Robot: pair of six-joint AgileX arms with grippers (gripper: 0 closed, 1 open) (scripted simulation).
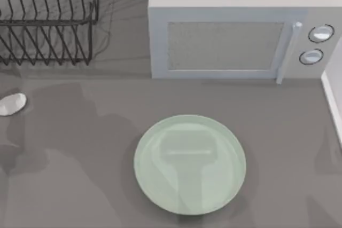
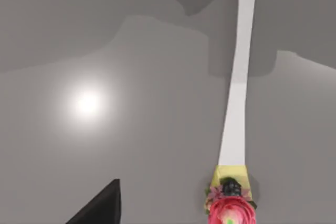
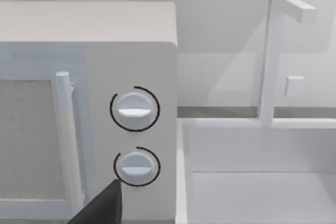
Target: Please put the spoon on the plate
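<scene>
The pale green plate [image 1: 189,164] lies on the grey table, front centre, in front of the microwave. At the table's far left edge the white oval bowl of the spoon [image 1: 12,104] lies on the surface, well apart from the plate. In the left wrist view the spoon [image 2: 237,103] shows its slim white handle flat on the table, ending in a yellow collar and a red knob [image 2: 231,212]. A dark part of my left gripper [image 2: 100,208] hangs close beside that knob end, not touching it. A dark part of my right gripper [image 3: 102,208] faces the microwave's dials.
A white microwave [image 1: 235,25] stands at the back, its two dials [image 3: 135,109] at the right end. A black wire dish rack [image 1: 48,20] fills the back left corner. A white sink [image 3: 262,182] with a tap lies at the table's right edge.
</scene>
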